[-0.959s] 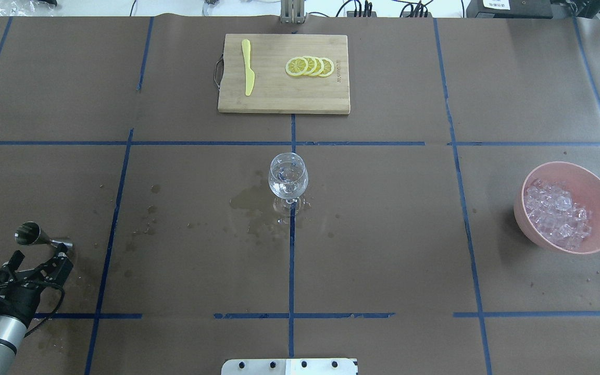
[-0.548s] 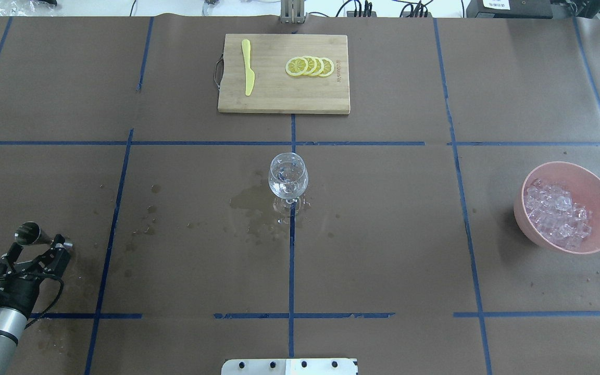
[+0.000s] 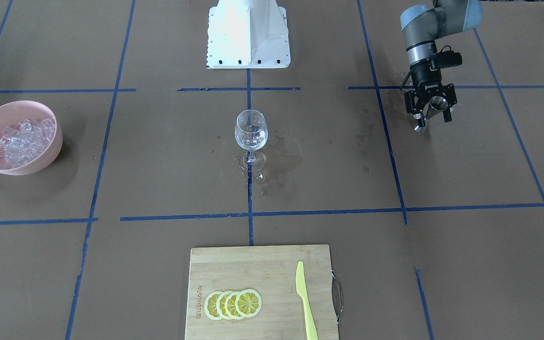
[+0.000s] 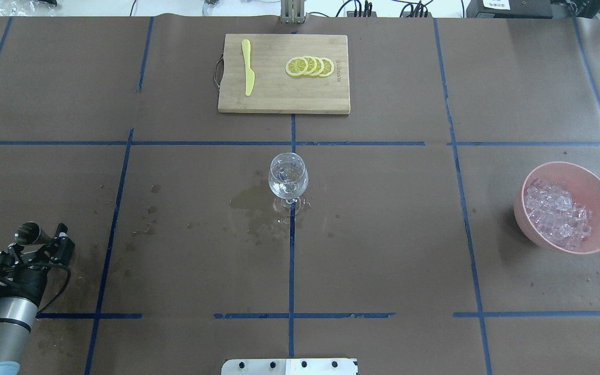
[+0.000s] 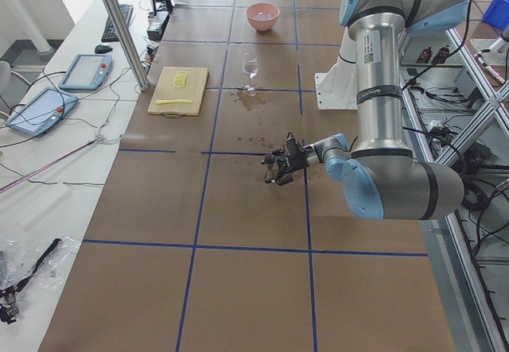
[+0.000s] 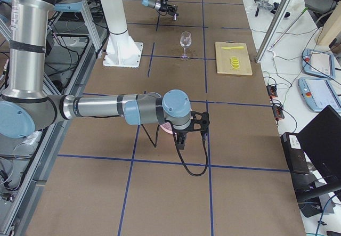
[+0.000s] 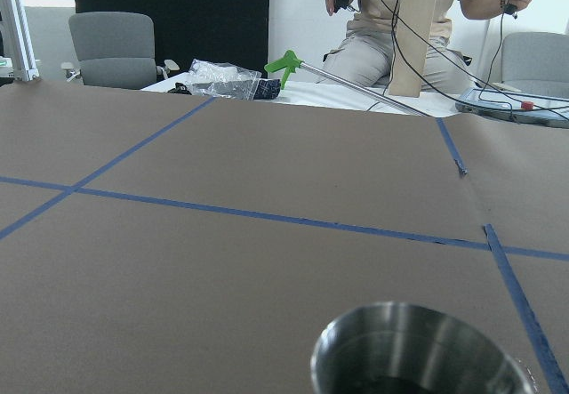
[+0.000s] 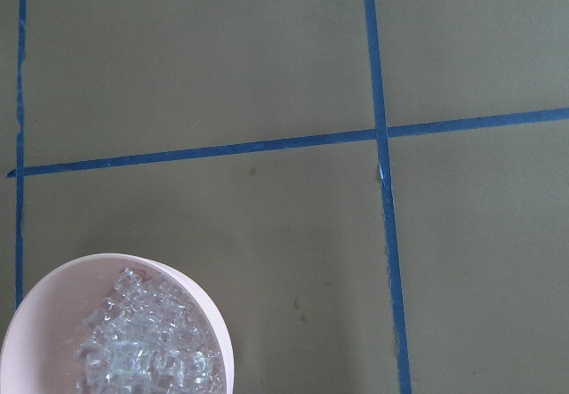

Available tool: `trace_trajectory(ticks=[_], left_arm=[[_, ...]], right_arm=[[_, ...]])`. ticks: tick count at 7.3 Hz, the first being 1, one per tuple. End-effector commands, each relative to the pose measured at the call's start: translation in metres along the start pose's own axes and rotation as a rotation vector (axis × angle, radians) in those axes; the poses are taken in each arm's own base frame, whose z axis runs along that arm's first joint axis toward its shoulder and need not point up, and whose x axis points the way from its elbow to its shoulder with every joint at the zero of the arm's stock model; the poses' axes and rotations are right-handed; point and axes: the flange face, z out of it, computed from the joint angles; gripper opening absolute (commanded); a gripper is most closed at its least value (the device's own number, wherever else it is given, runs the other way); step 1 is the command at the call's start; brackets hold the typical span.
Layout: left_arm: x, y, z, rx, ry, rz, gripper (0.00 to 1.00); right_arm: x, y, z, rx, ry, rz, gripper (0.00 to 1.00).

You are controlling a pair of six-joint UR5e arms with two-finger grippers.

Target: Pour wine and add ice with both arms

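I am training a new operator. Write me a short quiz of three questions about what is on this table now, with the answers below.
1. How many lemon slices lie on the cutting board?
2. True or false: the pink bowl of ice stands on the robot's right side.
3. What does the left pincer hold?
A) the yellow knife
B) a metal jigger
C) the wine glass

Key: 1. Four. 2. True. 3. B.
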Motion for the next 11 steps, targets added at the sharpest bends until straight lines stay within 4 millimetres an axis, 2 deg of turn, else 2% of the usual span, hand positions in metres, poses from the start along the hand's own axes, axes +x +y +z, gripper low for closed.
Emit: trace_trajectory(ticks=[1,3,4,7,11], left_arm=[[0.0036,0.0035,0.0018,0.001,0.0,-0.004,0.81],[0.0069,-0.0014,0.0008,0.003,0.002,-0.014,0.64],[0.0086,-0.0027,-0.0001,0.002,0.004,-0.018,0.61],[0.0059,-0.0035,0.0005,0.011,0.005,-0.013,0.59],[0.0064,-0.0039,0.0002,0.011,0.006,-0.014,0.49]], right_arm=[[-0.0007,0.0007,-0.0005,0.0,-0.002,0.0,1.0],[0.0001,0.0008,0.0001,-0.002,-0.001,0.002,1.0],[0.0001,0.0008,0.0001,-0.002,-0.001,0.002,1.0],[0.0015,0.0008,0.001,-0.003,0.001,0.005,1.0],[0.0022,0.0015,0.0014,-0.005,0.001,0.007,1.0]])
